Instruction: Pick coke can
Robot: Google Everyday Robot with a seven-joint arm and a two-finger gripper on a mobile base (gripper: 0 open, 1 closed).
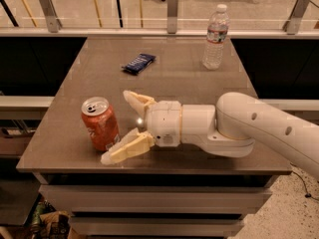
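Observation:
The coke can [100, 123] stands upright near the front left corner of the brown table [189, 78]. It is orange-red with a silver pull-tab top. My gripper [117, 126] reaches in from the right, low over the table, with its cream fingers spread open. The near finger [127, 149] lies by the can's base, touching or almost touching it. The far finger [135, 101] is apart from the can, behind and to its right. The can sits at the mouth of the open fingers, not held.
A clear plastic water bottle [216, 37] stands at the back right of the table. A flat dark blue snack packet [139, 62] lies at the back middle. The table's front edge is just below the gripper. A railing with posts [172, 4] runs behind the table.

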